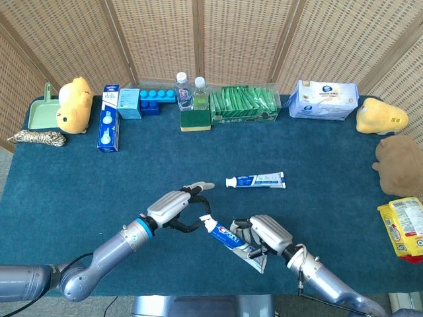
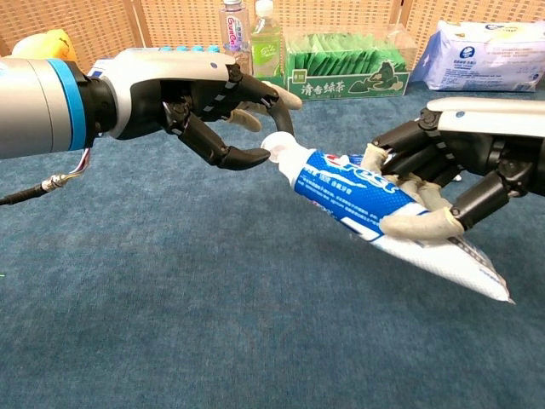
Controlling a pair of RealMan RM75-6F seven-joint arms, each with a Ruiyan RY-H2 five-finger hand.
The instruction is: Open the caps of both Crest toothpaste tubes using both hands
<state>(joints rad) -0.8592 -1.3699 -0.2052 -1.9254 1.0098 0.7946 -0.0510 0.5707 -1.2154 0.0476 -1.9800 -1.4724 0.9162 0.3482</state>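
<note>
Two hands meet over the near table edge. Gripped around its body by the right hand [image 2: 443,183], the held tube [image 2: 375,192] runs lengthwise up-left, so its cap [image 2: 277,146] points straight at the left hand [image 2: 200,106]. That hand's curled fingertips [image 2: 255,158] bracket the cap (touching it, it seems, though a firm pinch is hard to confirm). Well beyond, the second tube [image 1: 256,180] lies flat on the cloth, cap leftward, untouched.

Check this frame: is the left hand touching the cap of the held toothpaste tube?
Touching. In the chest view, the left hand's fingertips press against the white cap of the tube.
</note>
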